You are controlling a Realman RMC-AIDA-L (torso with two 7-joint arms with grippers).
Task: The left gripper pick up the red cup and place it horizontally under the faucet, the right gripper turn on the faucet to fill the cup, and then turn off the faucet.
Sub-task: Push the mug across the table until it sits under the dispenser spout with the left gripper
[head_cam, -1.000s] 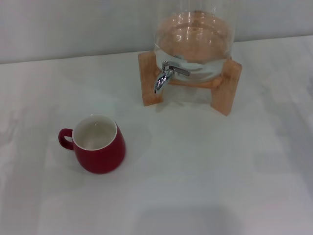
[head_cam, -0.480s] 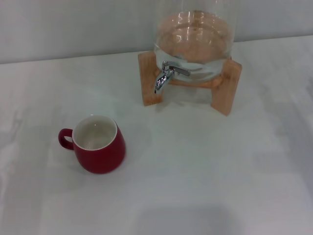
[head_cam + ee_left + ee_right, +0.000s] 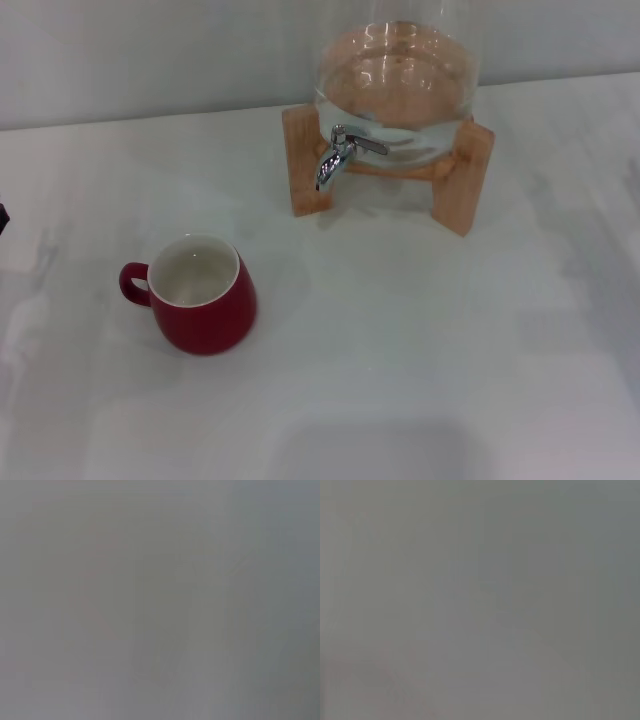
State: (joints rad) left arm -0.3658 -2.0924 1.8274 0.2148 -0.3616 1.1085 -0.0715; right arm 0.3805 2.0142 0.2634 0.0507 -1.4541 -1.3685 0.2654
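The red cup stands upright on the white table, left of centre, with its white inside empty and its loop handle pointing left. The chrome faucet juts from the clear glass dispenser at the back, its lever lying to the right and its spout curving down. No water runs from it. A dark sliver of my left gripper pokes in at the left edge, well left of the cup. The right gripper is out of view. Both wrist views show only plain grey.
The dispenser sits on a wooden stand whose legs flank the faucet. A pale wall runs behind the table.
A dark tip has come into the head view at the left edge. The cup and the faucet have not moved.
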